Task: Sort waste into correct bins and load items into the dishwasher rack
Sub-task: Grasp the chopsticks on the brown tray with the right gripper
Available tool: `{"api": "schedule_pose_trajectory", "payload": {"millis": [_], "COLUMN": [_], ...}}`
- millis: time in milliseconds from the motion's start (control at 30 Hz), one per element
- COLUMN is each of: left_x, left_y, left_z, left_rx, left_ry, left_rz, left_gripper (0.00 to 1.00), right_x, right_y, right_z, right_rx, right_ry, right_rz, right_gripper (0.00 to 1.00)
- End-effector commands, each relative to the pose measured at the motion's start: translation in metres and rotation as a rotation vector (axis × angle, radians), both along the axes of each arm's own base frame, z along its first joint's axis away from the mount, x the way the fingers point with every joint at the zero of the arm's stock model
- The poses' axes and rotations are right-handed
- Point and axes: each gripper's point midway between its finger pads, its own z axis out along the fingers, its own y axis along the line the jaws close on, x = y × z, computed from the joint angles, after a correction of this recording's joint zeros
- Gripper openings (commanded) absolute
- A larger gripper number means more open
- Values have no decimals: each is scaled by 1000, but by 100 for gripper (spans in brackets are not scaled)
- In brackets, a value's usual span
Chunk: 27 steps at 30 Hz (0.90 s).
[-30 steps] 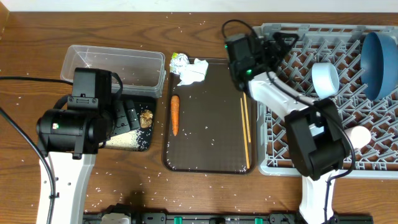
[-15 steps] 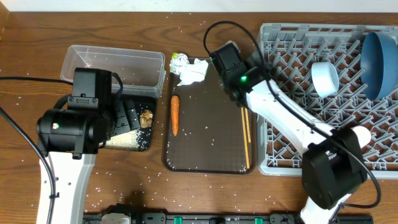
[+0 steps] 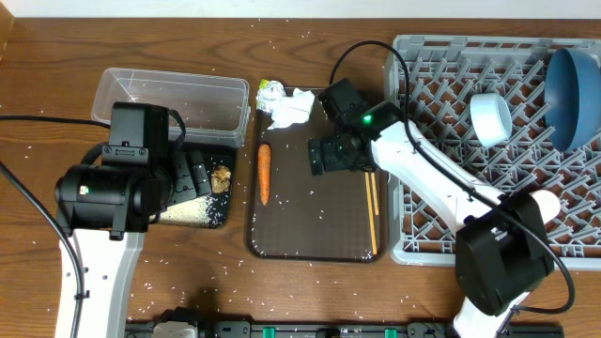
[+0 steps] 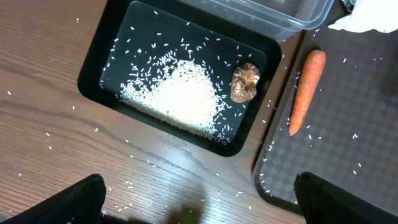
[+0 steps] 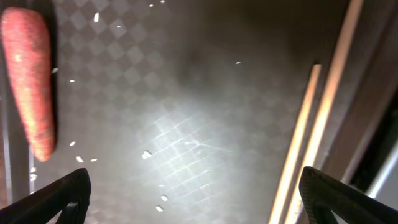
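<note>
Wooden worktop, brown grain, with loose white grains scattered over it.

Right gripper: jaws spread to full width and nothing between them. It hangs over the dark brown tray. The wrist view shows bare chequered tray surface and a few grains between the two fingertips, with the chopsticks by the right one.
- Orange carrot: lies on the tray to the gripper's left, apart from it and lengthwise along the tray's left side.
- Pair of wooden chopsticks: lie side by side on the tray below the gripper's right fingertip, along the edge nearest the rack, clear of the fingers.
- Crumpled white paper: at the tray's far left corner, beyond the carrot's thick end.
- Small yellow-green wrapper: touching the paper on its left.
- Grey dishwasher rack: just beside the tray on the right. It holds a dark-blue plate standing on edge at the far right and a light-blue cup on its side among the pegs.

Left gripper: jaws also fully parted and empty. It hangs above the black tub.
- White rice: heaped in the black tub, with stray grains around the heap.
- Brown food lump: in the same tub, at the right edge of the rice.
- Clear plastic tub: directly behind the black tub, touching or nearly so. Apart from a few grains, no contents can be made out.
</note>
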Motion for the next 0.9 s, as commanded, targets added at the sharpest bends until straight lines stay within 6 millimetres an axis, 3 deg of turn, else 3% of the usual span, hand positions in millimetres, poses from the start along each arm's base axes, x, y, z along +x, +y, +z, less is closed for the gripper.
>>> {"api": "schedule_pose_trajectory", "payload": {"millis": [0, 133, 200, 300, 367, 467, 633, 700, 867], "left_x": [0, 0, 0, 0, 0, 0, 0, 0, 0], "left_y": [4, 4, 4, 4, 4, 4, 4, 4, 4], "left_z": [1, 1, 1, 1, 1, 1, 1, 1, 1], "left_rx": [19, 19, 19, 19, 19, 19, 19, 19, 19], "left_ry": [3, 3, 3, 2, 3, 3, 2, 3, 3], "left_rz": [0, 0, 0, 0, 0, 0, 0, 0, 0], "left_gripper": [98, 98, 98, 98, 98, 98, 98, 98, 98], "right_x": [-10, 3, 2, -15, -24, -29, -47, -53, -47], "right_y": [34, 73, 73, 41, 12, -11, -19, -21, -29], "right_z": [-1, 13, 12, -3, -13, -28, -61, -69, -78], "right_rx": [98, 176, 145, 21, -109, -208, -212, -224, -263], "right_ry": [28, -115, -129, -27, 9, 37, 164, 193, 170], "right_rz": [30, 141, 132, -49, -138, -147, -122, -115, -149], "right_gripper": [99, 99, 86, 82, 90, 92, 89, 82, 75]}}
